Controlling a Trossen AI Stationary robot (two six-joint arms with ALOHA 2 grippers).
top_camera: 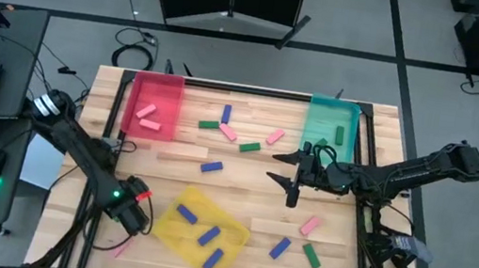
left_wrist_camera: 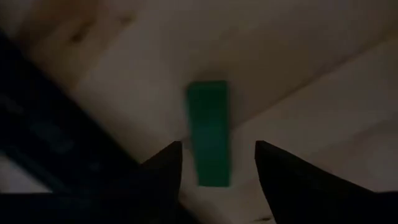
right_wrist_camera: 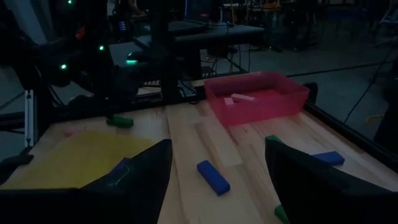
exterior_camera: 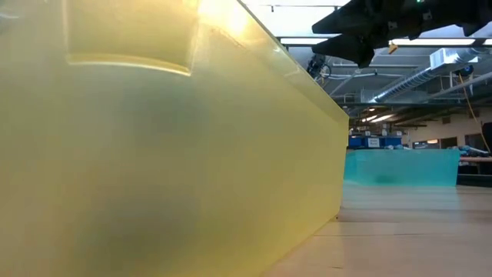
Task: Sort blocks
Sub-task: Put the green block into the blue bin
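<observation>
Near the worktop's (top_camera: 334, 262) left front corner, hovering with the left hand (left_wrist_camera: 214, 163) spread over a green block (left_wrist_camera: 209, 132), likely lining up a pick; next, lowering and closing squarely. Farther right, waiting mid-worktop with the right hand (top_camera: 294, 182) spread, empty. Spanning pale wooden planks, red tray (top_camera: 156, 105), teal tray (top_camera: 331, 127), yellow tray (top_camera: 198, 231); beyond, a dim workshop.

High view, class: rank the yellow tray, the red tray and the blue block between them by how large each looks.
1. Yellow tray: largest.
2. Red tray: next.
3. Blue block: clearly smallest.
</observation>
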